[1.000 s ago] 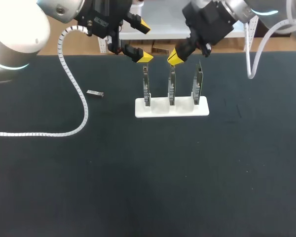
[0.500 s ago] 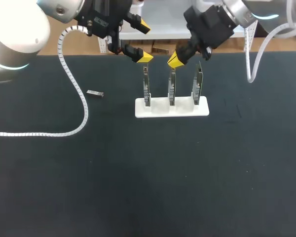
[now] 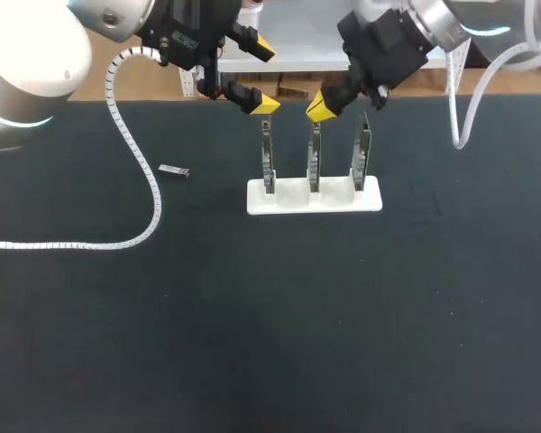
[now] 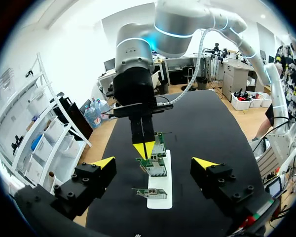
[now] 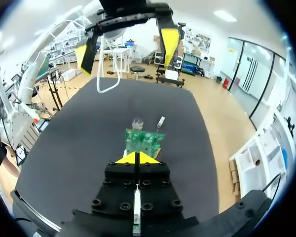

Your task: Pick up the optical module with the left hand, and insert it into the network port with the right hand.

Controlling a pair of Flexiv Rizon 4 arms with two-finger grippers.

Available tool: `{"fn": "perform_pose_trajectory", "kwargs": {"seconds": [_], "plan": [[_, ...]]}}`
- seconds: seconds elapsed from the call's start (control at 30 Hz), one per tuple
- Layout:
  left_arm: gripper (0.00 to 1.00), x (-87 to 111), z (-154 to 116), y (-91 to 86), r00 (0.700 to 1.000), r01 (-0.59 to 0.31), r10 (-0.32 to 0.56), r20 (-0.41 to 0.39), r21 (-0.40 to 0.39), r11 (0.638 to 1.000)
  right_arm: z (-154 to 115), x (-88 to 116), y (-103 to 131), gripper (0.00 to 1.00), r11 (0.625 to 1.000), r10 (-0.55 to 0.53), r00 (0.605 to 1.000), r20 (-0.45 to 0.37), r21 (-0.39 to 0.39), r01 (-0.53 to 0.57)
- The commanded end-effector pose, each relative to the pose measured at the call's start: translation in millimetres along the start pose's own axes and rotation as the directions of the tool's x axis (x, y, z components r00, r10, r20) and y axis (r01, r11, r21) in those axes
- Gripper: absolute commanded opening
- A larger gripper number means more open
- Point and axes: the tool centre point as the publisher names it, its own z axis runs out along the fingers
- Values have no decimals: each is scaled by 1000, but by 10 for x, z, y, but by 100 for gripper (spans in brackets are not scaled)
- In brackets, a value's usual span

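Change over the last second is small. Our right arm's wrist has shifted slightly toward the near right, while the right gripper has stayed just over the top of the middle board. We can't tell whether it touches the board. The left arm hasn't moved, and neither has the module.

The optical module lies flat on the black table, well left of the white holder and with nothing touching it.

The left gripper is spread wide and empty. It hovers at the far side of the left board, well apart from the module. In the left wrist view the three boards and the other arm's fingers sit ahead, between its fingers, but the module isn't in sight there.

The right gripper's yellow tips are pressed together with nothing between them, as the right wrist view shows.

The right board stands upright in the holder like the other two. The ports on the boards are too small to make out.

Our read for the task is that the pick hasn't started. The small right-arm move doesn't advance anything, because there is no module to insert yet. The left gripper needs to travel left and come nearer and lower to reach the module. The right gripper will then need to open to take it over.

One risk is that the module is small and lies flat, so it could easily be nudged on approach.
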Motion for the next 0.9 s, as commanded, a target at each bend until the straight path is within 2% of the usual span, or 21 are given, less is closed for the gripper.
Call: {"fn": "perform_pose_trajectory", "kwargs": {"seconds": [0.03, 0.23, 0.33, 0.47, 0.53, 0.57, 0.6, 0.63, 0.67, 0.77, 0.9], "plan": [[100, -16, 3, 20, 1000, 2, -2, -9, 4, 1000, -132, -122, 62, 0, 1000, -18, 1000, -9, 18, 18], [100, -16, 3, 20, 1000, 2, -2, -9, 4, 1000, -273, -220, 146, 0, 998, -26, 1000, -4, 51, 26], [100, -16, 3, 20, 1000, 2, -2, -9, 4, 1000, -361, -215, 225, 0, 997, -8, 1000, 15, 72, 7], [100, -16, 3, 20, 1000, 2, -2, -9, 4, 1000, -490, -161, 344, 0, 996, 34, 999, -1, 87, -33], [100, -16, 3, 20, 1000, 2, -2, -9, 4, 1000, -549, -142, 401, 15, 995, 44, 999, -10, 93, -43], [100, -16, 3, 20, 1000, 2, -2, -9, 4, 1000, -576, -139, 429, 36, 994, 52, 999, -16, 94, -50], [100, -16, 3, 20, 1000, 2, -2, -9, 4, 1000, -604, -136, 462, 45, 993, 60, 998, -27, 100, -57], [100, -16, 3, 20, 1000, 2, -2, -9, 4, 1000, -632, -129, 494, 80, 992, 68, 997, -32, 104, -64], [100, -16, 3, 20, 1000, 2, -2, -9, 4, 1000, -665, -120, 527, 100, 991, 77, 996, -35, 113, -73], [100, -16, 3, 20, 1000, 2, -2, -9, 4, 1000, -765, -81, 615, 100, 987, 104, 993, -53, 132, -97], [100, -16, 3, 20, 1000, 2, -2, -9, 4, 1000, -891, -18, 696, 100, 987, 117, 991, -61, 121, -110]]}}
